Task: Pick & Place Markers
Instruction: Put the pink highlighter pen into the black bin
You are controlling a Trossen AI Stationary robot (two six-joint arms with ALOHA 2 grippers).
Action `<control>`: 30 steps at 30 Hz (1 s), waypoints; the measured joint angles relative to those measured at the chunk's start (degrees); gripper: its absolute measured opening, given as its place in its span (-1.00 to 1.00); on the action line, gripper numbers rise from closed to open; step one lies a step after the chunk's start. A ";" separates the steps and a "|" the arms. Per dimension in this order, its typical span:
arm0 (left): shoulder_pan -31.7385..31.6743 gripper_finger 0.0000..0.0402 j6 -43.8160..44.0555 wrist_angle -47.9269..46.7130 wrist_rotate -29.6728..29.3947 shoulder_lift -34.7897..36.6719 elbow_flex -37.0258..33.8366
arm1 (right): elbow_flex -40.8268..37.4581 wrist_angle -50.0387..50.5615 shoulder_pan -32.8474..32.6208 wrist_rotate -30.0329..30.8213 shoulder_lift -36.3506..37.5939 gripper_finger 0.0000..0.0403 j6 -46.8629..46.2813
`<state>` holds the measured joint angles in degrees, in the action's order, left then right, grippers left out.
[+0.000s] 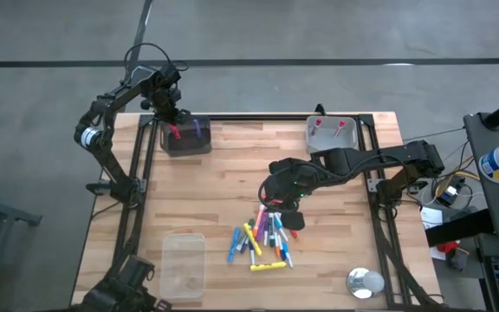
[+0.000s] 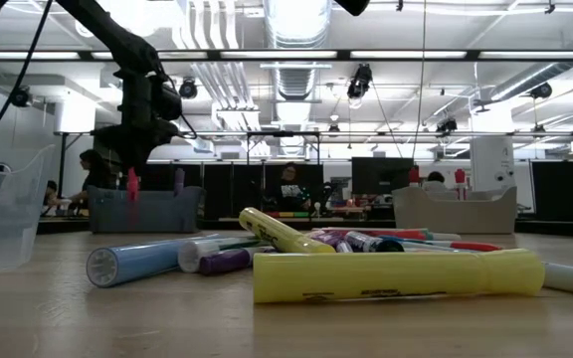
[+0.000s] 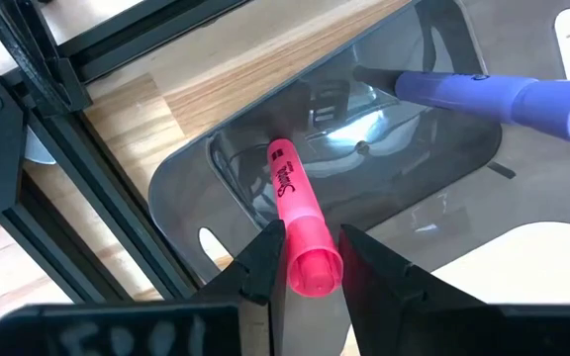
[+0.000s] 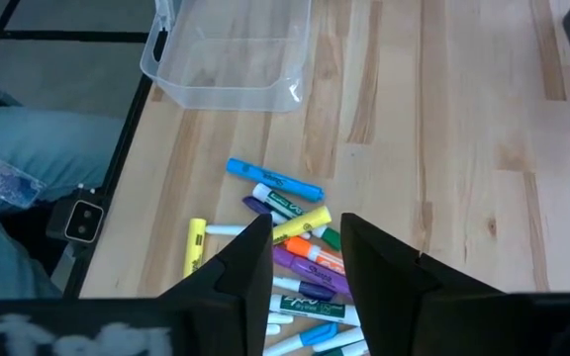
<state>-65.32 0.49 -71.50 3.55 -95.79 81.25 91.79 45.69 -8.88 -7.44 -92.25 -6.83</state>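
So the markers (image 1: 265, 237) are mostly sitting in a loose heap on the bench (image 1: 232, 165), toward the front and a bit right of the middle, with some lying across each other. One pink marker (image 3: 301, 231) is already up at the dark bin (image 1: 185, 137) in the far left corner, where a purple marker (image 3: 503, 95) is leaning inside too. The light bin (image 1: 333, 133) in the far right corner has a couple of red-capped ones standing in it.

The left claw (image 3: 305, 259) is clamped on that pink marker near its capped end, holding it tip-down over the dark bin. The right claw (image 4: 307, 259) hangs over the heap with its fingers apart and nothing between them.

Handling-wise, these look easy but fiddly. They're light, stiff plastic tubes, so no worry about crushing or bending. The barrels are smooth and round, so they'll probably roll or squirt sideways if pinched off-centre. Best bet is to grab across the barrel around the middle, fingers square to its length. The yellow marker (image 1: 268, 266) lying by itself at the near edge of the heap looks like the cleanest pick, since the crossed ones in the middle would likely drag their neighbours along.
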 joint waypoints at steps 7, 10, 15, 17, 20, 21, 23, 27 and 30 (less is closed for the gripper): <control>0.00 -0.60 0.44 -0.02 0.00 0.00 0.00 | 0.00 0.02 0.02 0.00 0.00 -0.43 0.00; 0.00 -0.60 0.56 -0.02 0.00 0.00 0.00 | 0.00 0.02 0.01 0.00 0.00 -0.44 -0.03; -0.01 -0.60 0.62 -0.26 0.00 0.00 0.00 | 0.00 0.02 0.00 0.00 0.00 -0.44 0.00; -0.01 -0.60 0.62 -0.33 0.00 0.00 0.02 | 0.00 0.02 0.01 0.00 0.00 -0.44 0.00; -0.02 -0.60 0.62 -0.49 0.02 0.00 0.02 | 0.00 0.04 0.01 0.00 0.00 -0.44 -0.01; -0.02 -0.60 0.59 -0.48 0.02 0.00 0.02 | 0.00 0.05 0.01 0.00 0.00 -0.44 -0.01; 0.00 -0.60 0.59 -0.50 0.05 0.00 0.02 | 0.00 0.09 0.00 0.00 0.00 -0.44 -0.02; -0.02 -0.60 0.46 -0.50 0.31 0.00 0.02 | 0.00 0.13 0.02 0.00 0.00 -0.44 -0.02; 0.00 -0.60 0.46 -0.57 0.42 0.00 0.02 | 0.00 0.13 0.00 0.00 0.00 -0.44 -0.01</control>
<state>-65.32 0.95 -72.07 3.97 -95.79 81.28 91.79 45.82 -8.88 -7.44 -92.25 -6.84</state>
